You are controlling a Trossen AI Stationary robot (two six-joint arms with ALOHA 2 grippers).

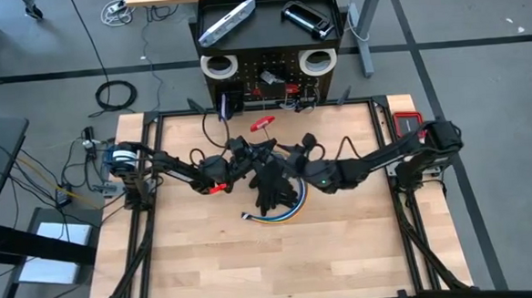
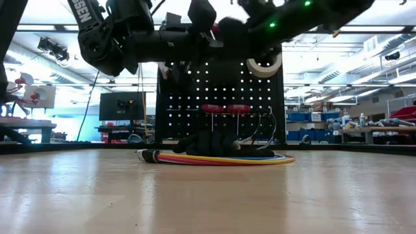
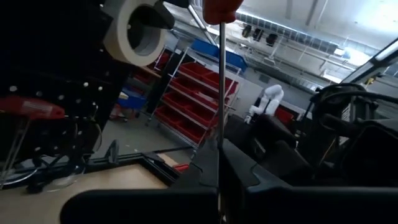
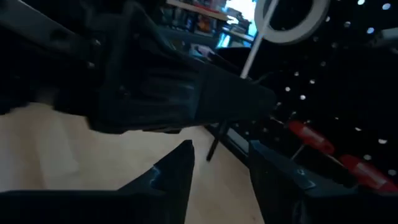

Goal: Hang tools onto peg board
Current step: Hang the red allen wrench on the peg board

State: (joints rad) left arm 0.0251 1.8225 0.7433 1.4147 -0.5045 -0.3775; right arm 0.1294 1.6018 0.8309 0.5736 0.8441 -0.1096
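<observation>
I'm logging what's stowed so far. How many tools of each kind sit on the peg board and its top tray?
White tape rolls on the board: 2
Red-handled tools on the board: 2
Silver flat bar in the tray: 1
Black clamp in the tray: 1
Total: 6

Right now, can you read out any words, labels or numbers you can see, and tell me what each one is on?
"SEN": white letters, cut off at the picture's edge, on an arm in the low view.
Everything else, such as the red device by the table: no text readable.
</observation>
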